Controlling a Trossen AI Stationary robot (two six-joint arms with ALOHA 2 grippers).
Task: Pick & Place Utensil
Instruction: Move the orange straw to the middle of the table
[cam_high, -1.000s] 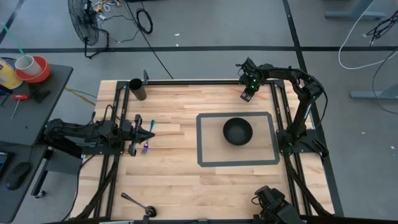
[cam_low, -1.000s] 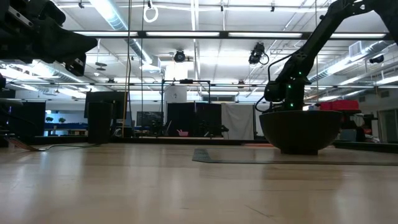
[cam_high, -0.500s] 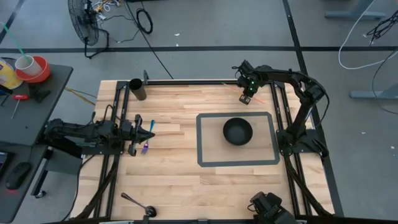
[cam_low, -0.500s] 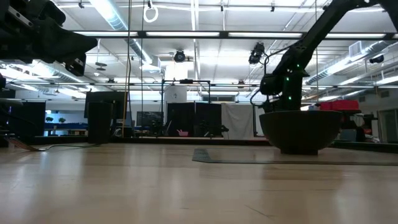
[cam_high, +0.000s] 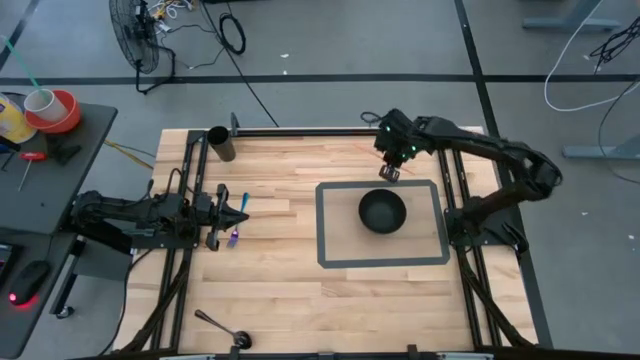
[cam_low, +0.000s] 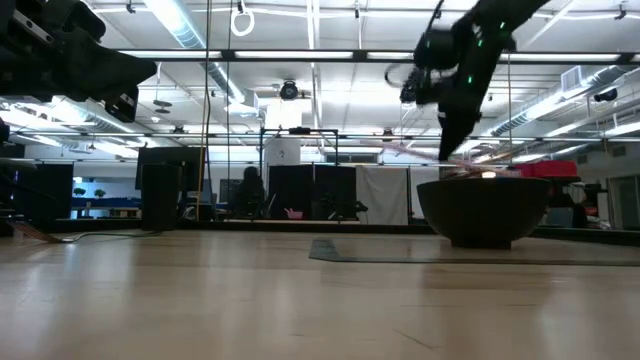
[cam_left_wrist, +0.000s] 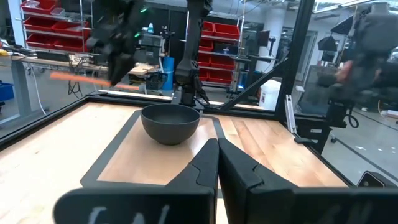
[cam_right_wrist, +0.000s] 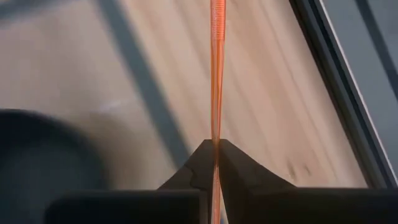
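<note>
Now my right gripper (cam_high: 390, 171) is closed on a thin orange utensil (cam_right_wrist: 216, 74), and my two dark fingers (cam_right_wrist: 200, 163) pinch it between them, as my right wrist view shows. Its handle is a narrow ribbed stick and runs straight away from my fingers, above the wood of the table (cam_high: 280, 270). I cannot tell which kind of utensil it is, because its end is not seen clearly. I read no label or writing on it.

From above, my right gripper is in the air over the far edge of the grey taped rectangle (cam_high: 325, 225), just beyond the black bowl (cam_high: 382, 211). The bowl stands inside this rectangle, upright. In the low view the gripper (cam_low: 452, 120) hangs higher than the rim of the bowl (cam_low: 484, 208), and it does not touch it.

My left gripper (cam_high: 238, 210) waits near the left edge of the table, well apart from the bowl. Its fingers (cam_left_wrist: 214, 168) lie close together with nothing between them. Just beside it on the wood lies a small blue and purple utensil (cam_high: 238, 222).

At the far left corner of the table stands a black cup (cam_high: 221, 143). Near the front edge lies a dark metal ladle (cam_high: 222, 329). Nowhere on these things can I read words.
</note>
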